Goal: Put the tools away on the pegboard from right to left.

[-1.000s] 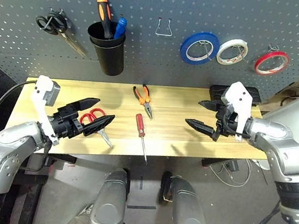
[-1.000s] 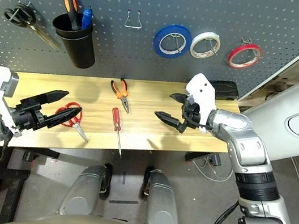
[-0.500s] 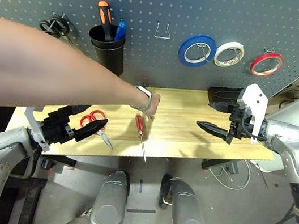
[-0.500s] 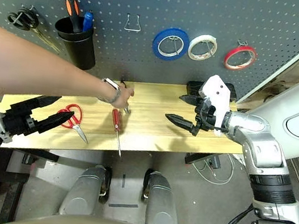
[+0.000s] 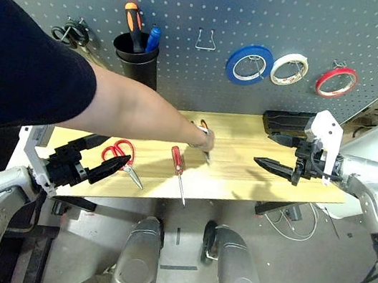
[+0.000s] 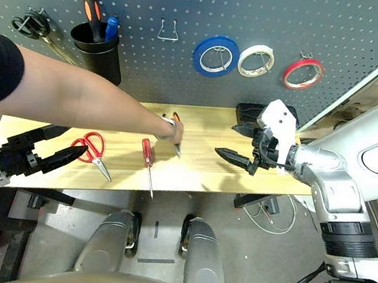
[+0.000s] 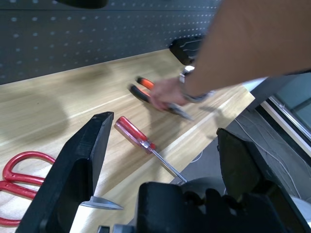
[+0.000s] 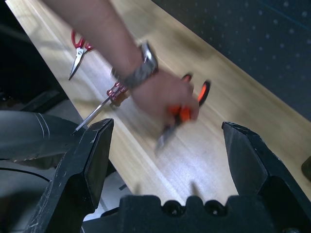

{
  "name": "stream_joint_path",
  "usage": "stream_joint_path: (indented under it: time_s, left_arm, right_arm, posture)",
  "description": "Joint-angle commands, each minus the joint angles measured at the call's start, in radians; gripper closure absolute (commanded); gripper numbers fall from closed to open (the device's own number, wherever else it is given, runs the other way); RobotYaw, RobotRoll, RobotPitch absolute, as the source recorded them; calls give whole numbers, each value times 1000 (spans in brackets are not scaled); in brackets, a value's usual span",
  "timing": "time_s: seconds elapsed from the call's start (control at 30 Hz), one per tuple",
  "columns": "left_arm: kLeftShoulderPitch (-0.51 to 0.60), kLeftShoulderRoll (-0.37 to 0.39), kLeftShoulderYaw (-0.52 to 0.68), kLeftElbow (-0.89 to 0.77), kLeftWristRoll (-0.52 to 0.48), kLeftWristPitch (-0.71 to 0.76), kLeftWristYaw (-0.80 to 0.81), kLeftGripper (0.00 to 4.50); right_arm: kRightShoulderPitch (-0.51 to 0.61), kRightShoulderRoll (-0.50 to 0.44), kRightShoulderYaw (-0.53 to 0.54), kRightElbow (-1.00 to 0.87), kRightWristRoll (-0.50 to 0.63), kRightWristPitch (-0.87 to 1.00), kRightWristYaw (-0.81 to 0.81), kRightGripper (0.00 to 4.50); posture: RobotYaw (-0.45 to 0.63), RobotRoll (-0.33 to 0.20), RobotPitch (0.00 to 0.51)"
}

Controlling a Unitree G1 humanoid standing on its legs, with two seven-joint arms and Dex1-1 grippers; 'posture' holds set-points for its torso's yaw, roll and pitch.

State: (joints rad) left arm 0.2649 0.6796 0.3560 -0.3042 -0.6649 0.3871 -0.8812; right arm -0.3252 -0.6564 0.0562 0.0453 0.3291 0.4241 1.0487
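A person's hand [image 5: 203, 135] grips the orange-and-black pliers [image 8: 187, 104] over the middle of the table [image 5: 241, 176]. The red-handled screwdriver [image 5: 176, 160] lies just left of that hand. Further left are the red-handled scissors [image 5: 119, 157]. My left gripper [image 5: 116, 151] is open at the table's left end, its fingertips close by the scissors. My right gripper [image 5: 263, 149] is open over the table's right part, holding nothing. The thin red tape ring [image 5: 337, 81] hangs at the far right of the pegboard [image 5: 197, 5].
The person's arm [image 5: 108, 102] stretches from the left across the table. On the board hang black-handled scissors [image 5: 66, 32], a black cup [image 5: 136, 60] with tools, an empty hook [image 5: 206, 39], a blue tape roll [image 5: 251, 62] and a white one [image 5: 290, 68]. A black box [image 5: 290, 121] sits back right.
The person's arm has reached further right and the hand has carried the pliers to the right of the screwdriver. My right gripper has drifted slightly right; my left gripper has hardly moved.
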Motion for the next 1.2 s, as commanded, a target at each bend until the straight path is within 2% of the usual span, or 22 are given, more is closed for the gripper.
stream_joint_path:
  time_s: [0.03, 0.2, 0.3, 0.6, 0.73, 1.0, 1.2]
  left_arm:
    - [20, -1, 13, -23, -2, 6, 0, 0]
    - [7, 2, 12, -45, -14, 32, 17, 0]
    - [2, 0, 14, -58, -20, 50, 28, 0]
    - [27, 1, 34, -54, -19, 52, 14, 0]
    - [49, -2, 42, -39, -11, 35, -4, 0]
    - [63, 3, 40, -45, -16, 38, -15, 0]
    - [106, 33, 62, -73, -33, 62, -41, 0]
  right_arm:
    - [23, -6, 13, 6, -27, 37, -38, 47]
    - [32, -9, 41, -9, -74, 154, -117, 47]
    - [44, -2, 44, -22, -69, 169, -112, 47]
    - [17, 35, 110, 11, -142, 181, -168, 47]
    - [-28, 97, 156, 32, -164, 212, -196, 47]
    - [-180, 265, 246, 132, -254, 416, -365, 47]
    - [-216, 346, 231, 140, -260, 524, -451, 47]
  posture:
    - [11, 0, 140]
    - [13, 0, 148]
    - [14, 0, 151]
    - [29, 0, 166]
    - [34, 0, 173]
    - [43, 0, 198]
    - [41, 0, 250]
